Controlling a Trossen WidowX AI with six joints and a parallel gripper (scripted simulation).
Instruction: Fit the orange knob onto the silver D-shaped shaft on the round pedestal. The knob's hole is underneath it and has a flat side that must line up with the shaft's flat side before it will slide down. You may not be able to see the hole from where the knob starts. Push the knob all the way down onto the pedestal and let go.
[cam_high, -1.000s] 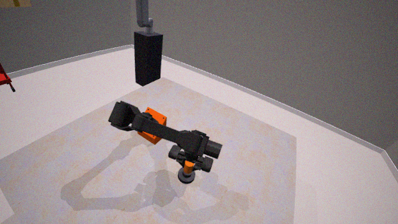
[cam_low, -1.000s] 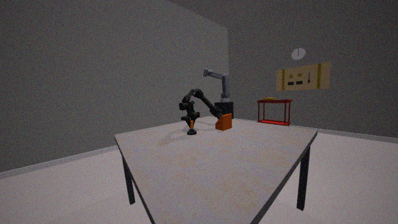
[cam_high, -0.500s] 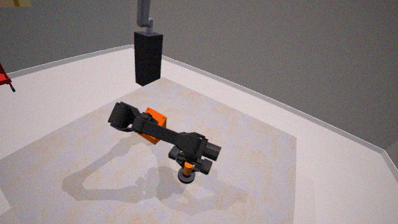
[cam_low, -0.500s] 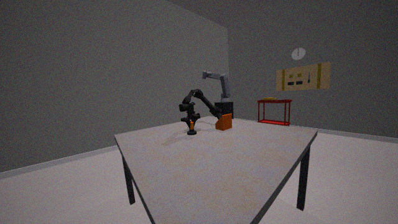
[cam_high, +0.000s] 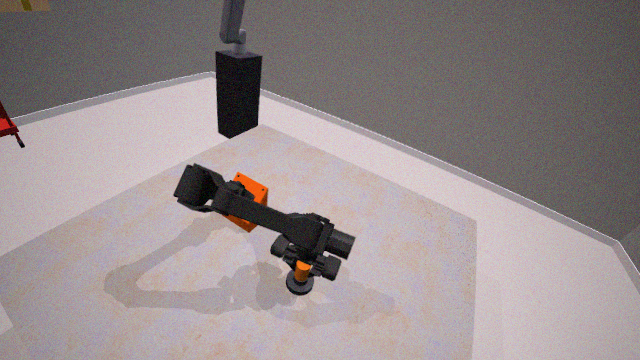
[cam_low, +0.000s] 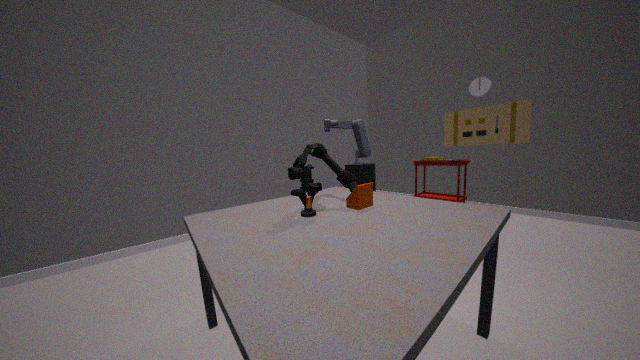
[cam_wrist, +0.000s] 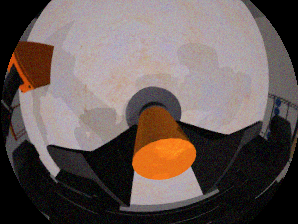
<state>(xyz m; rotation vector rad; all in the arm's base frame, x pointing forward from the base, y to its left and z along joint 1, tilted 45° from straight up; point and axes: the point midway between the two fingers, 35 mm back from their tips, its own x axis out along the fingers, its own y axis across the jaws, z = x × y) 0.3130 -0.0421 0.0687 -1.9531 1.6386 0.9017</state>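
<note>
My gripper (cam_high: 306, 265) pinches the orange knob (cam_high: 301, 271), fingers clamped on both its sides. Knob stands upright directly over the round pedestal (cam_high: 300, 286), its lower end at the pedestal top; wrist view shows the knob (cam_wrist: 161, 141) centred on the dark disc (cam_wrist: 153, 102). Shaft hidden by the knob, so I cannot tell how far it is seated. Pedestal sits on the table (cam_low: 350, 260), just in front of my orange base block (cam_high: 252, 192). My arm (cam_high: 250, 207) reaches from the block out over the pedestal, wrist pointing down. Exterior view: knob (cam_low: 308, 202) small between my fingers, above the pedestal (cam_low: 308, 213).
</note>
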